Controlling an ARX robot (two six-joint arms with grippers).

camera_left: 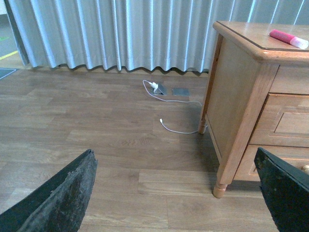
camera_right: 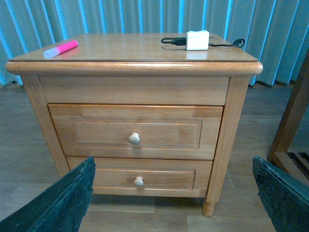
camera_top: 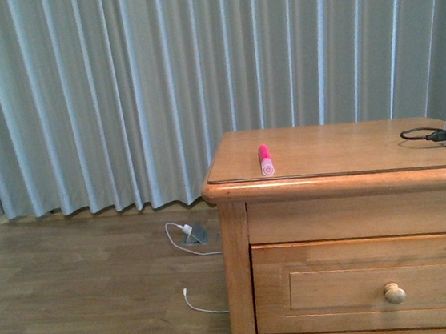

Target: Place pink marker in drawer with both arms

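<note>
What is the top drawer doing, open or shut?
Shut. The drawer front sits flush in the cabinet, with no inside showing. The pink marker lies on top of the cabinet, not in it.

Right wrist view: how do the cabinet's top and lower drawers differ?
The honey-coloured wooden top drawer has the taller front; the matching lower drawer beneath it has a shorter front. The top drawer sits under a plain rail below the cabinet top; the lower drawer sits at its base, nearest the floor. Both are shut, with recessed panels and one round wooden knob each.
</note>
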